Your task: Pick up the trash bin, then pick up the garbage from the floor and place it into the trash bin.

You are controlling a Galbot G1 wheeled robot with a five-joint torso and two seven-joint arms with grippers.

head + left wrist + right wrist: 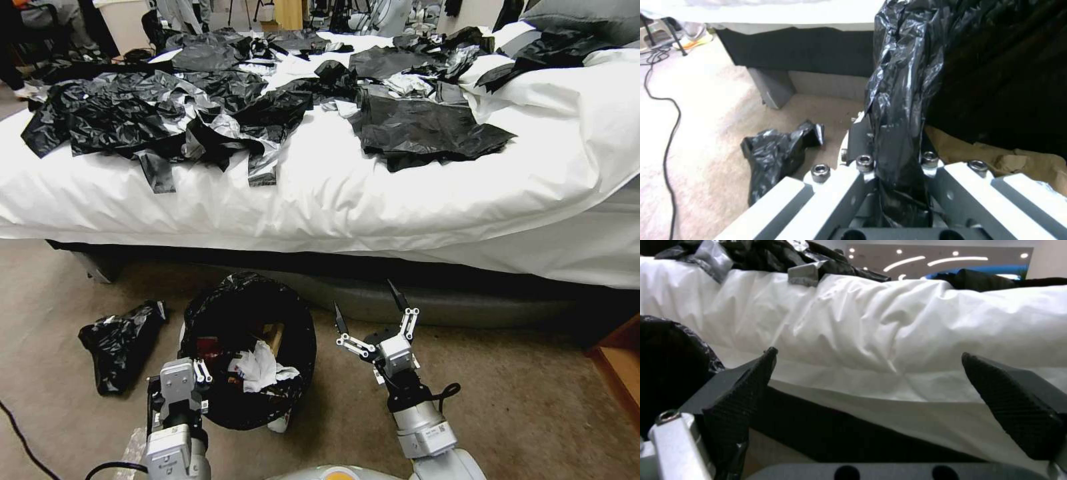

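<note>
Bin [248, 347], lined w/ crinkly black bag, sits low centre in head view, in front of a bed [373, 193], over tan carpet [533, 400]. Whether it rests on the carpet or is lifted can't be told. Inside the bin: white crumpled tissue [259, 368], brown paper bag [275, 335], and a bit of red wrapper [208, 348].

Left gripper [197, 377] is at the bin's near-left rim. In left wrist view, its fingers [861, 139] are closed tight on the rim, pinching a bunched fold of the liner [900, 110]; brown paper [996, 160] shows just inside the bin beyond.

Right gripper [371, 308] is just right of the bin, apart from it, pointing toward the bed's underside. Its two black-tipped fingers [744, 396] are spread wide w/ nothing between them; right wrist view looks past them at the white duvet and the dark gap under the bed.

On the carpet left of the bin lies a crumpled black plastic bag [120, 343], near but not touching. A black cable [664, 110] runs along the carpet further left.

Bed is covered in a white duvet strewn w/ many flattened black and grey plastic bags [200, 113]. A wooden corner of furniture [620, 367] shows at far right.
</note>
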